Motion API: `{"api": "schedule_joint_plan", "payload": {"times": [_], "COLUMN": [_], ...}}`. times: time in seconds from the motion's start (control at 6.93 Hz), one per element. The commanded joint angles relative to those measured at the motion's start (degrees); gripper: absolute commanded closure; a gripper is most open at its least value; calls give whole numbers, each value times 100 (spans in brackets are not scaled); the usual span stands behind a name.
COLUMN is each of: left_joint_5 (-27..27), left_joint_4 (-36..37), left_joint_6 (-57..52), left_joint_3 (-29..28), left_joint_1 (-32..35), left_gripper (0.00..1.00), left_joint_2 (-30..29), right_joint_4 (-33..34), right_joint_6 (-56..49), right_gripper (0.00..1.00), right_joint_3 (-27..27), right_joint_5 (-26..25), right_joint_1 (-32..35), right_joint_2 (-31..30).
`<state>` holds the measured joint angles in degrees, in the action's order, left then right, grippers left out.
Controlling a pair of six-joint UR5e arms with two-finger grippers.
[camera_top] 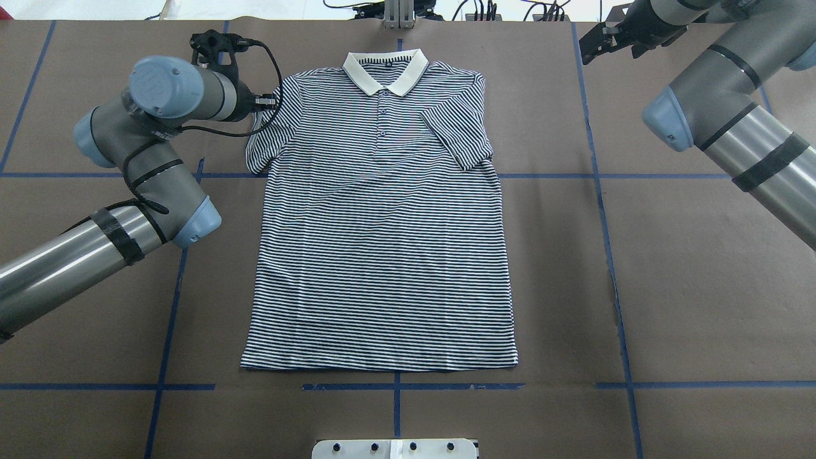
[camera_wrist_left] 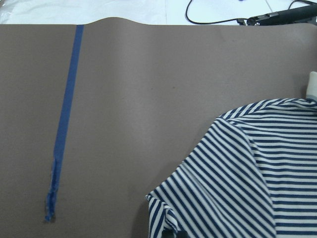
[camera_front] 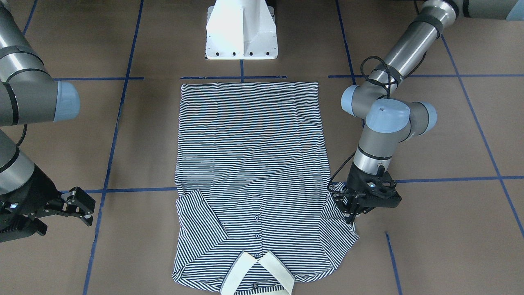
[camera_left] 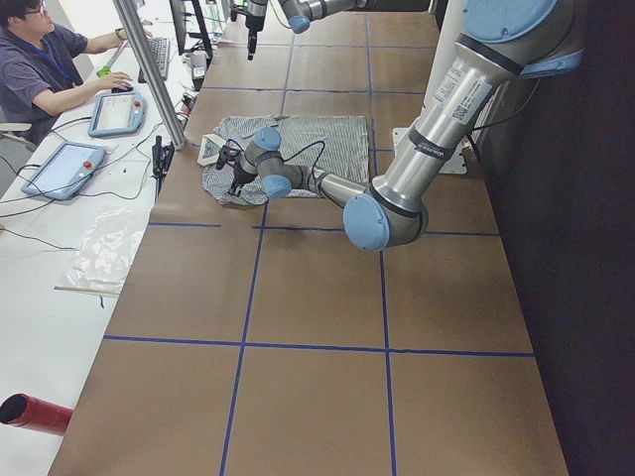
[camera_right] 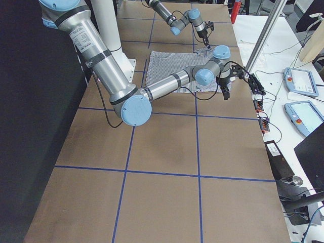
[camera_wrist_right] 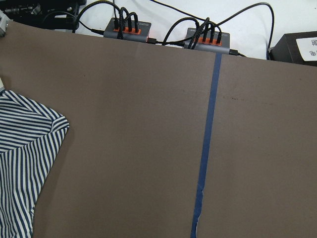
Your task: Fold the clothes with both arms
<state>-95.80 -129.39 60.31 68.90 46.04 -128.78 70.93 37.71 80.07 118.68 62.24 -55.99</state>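
Navy-striped polo shirt [camera_top: 382,255] flat on bench [camera_top: 637,255]; left claw [camera_front: 348,212] tight on its sleeve [camera_front: 342,234]; right claw [camera_front: 90,213] agape, empty.

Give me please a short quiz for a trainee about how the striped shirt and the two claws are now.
1. True or false: the right claw is off the polo shirt, open.
2. Which sleeve lies folded onto the chest? A. the one on the robot's left; B. the one on the robot's right; C. both.
3. Fill in: the left claw is at the edge of the unfolded ___.
Key: 1 true. 2 B, the folded sleeve. 3 sleeve.
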Motion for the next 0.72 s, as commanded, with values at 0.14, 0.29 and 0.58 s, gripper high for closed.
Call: {"api": "schedule_joint_plan", "payload": {"times": [0.14, 0.29, 0.58], "left_joint_5": [253, 429, 422], "left_joint_4": [792, 784, 758], "left_joint_6": [682, 858, 677], "left_joint_3": [-505, -971, -1037], "left_joint_1": [-472, -630, -640], "left_gripper": [100, 100, 24], "left_joint_2": [-1040, -1401, -1378], "right_joint_4": [0, 0, 0], "right_joint_6": [8, 17, 8], "right_gripper": [0, 0, 0], "right_joint_3": [0, 0, -9], "right_joint_5": [-3, -3, -12], "right_joint_1": [-1, -10, -36], "right_joint_2": [-9, -9, -26]}}
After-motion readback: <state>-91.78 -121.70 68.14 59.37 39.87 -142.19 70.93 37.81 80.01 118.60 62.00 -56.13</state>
